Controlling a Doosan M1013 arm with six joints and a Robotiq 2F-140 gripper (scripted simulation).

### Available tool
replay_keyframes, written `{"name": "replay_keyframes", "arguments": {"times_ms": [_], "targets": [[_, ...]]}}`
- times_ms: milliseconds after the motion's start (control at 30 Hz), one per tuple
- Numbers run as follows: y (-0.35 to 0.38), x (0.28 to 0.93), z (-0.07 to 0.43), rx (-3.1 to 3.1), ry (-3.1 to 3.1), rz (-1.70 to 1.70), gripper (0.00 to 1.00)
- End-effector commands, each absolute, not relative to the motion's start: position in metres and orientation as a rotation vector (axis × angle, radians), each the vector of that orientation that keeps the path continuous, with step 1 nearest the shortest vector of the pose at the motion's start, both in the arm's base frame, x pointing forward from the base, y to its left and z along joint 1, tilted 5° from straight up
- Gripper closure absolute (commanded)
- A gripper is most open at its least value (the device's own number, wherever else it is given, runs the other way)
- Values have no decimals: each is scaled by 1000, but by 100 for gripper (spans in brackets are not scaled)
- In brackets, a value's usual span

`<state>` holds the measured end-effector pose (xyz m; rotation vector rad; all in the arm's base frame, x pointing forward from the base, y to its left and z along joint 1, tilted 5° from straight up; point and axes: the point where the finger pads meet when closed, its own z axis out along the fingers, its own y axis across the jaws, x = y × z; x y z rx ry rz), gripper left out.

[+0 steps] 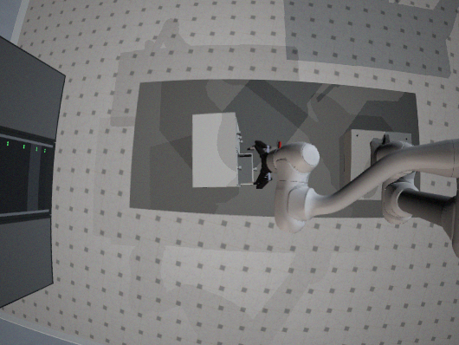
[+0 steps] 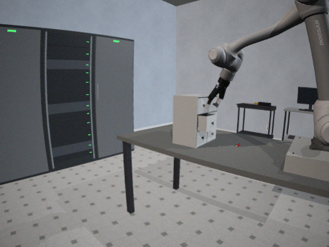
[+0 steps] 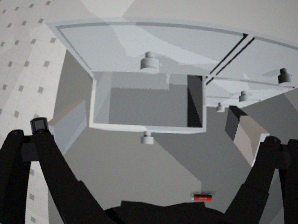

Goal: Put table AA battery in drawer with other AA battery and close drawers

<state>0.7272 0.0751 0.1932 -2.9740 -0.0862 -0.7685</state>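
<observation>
The small white chest (image 1: 215, 149) stands on the grey table; it also shows in the exterior view (image 2: 189, 121). One drawer (image 2: 207, 121) in the middle row is pulled partly out; it also shows from above (image 1: 246, 169). In the wrist view this drawer (image 3: 147, 103) shows a bare grey floor, with a dark strip along its right side. The other drawers look pushed in. The AA battery (image 2: 238, 144), red-ended, lies on the table in front of the chest, and the wrist view shows it (image 3: 202, 196) too. My gripper (image 2: 216, 99) (image 3: 157, 115) hangs open and empty above the pulled-out drawer's front.
The arm's pale base block (image 2: 305, 158) stands on the table's right end. Dark server cabinets (image 2: 62, 99) line the left wall. A small black side table (image 2: 256, 107) and a desk with a monitor stand far behind the table.
</observation>
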Motion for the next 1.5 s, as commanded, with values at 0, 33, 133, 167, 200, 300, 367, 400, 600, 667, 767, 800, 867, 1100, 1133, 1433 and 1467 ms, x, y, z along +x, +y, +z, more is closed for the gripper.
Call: {"name": "replay_keyframes", "arguments": {"times_ms": [0, 33, 133, 167, 200, 300, 367, 400, 600, 667, 767, 800, 867, 1100, 1133, 1433, 1467], "targets": [[75, 727, 193, -2974, -86, -769, 0], [75, 727, 193, -2974, -86, -769, 0], [75, 727, 193, -2974, -86, -768, 0], [75, 727, 194, -2974, -86, -767, 0], [75, 726, 194, -2975, -86, -763, 0], [74, 722, 198, -2983, -88, -732, 0], [74, 716, 204, -2993, -89, -690, 0], [73, 712, 208, -2999, -90, -663, 0], [70, 690, 227, -3026, -95, -520, 0], [68, 678, 239, -3040, -98, -435, 0], [66, 659, 256, -3056, -102, -303, 0], [65, 653, 262, -3059, -104, -262, 0], [64, 642, 272, -3065, -106, -188, 0], [61, 624, 288, -3070, -109, -64, 0], [61, 624, 288, -3070, -109, -64, 0], [61, 624, 289, -3070, -109, -62, 0], [61, 622, 288, -3070, -110, -62, 0]]}}
